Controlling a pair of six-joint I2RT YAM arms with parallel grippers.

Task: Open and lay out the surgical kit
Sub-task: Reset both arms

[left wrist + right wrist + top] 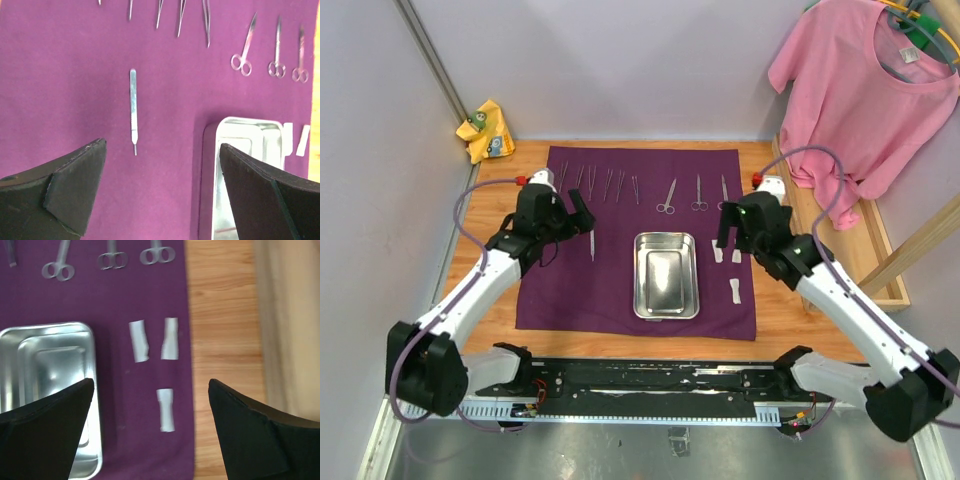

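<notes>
The dark purple cloth wrap lay spread flat on the wooden table, with the shiny rectangular steel tray near its middle. Along the cloth's far edge ran a row of slim metal forceps and, to their right, three pairs of small steel scissors. One slim flat metal handle lay alone left of the tray, apart from the row. Three small white gauze pieces lay on the cloth just right of the tray, near its right edge.

The left gripper hovered over the cloth near the lone handle, its jaws spread wide and holding nothing. The right gripper hung above the gauze, equally wide and empty. From the top view its body hid part of the gauze.

A pink T-shirt hung at the far right above a pale wooden frame. A crumpled yellow rag sat at the far left corner, off the cloth.
</notes>
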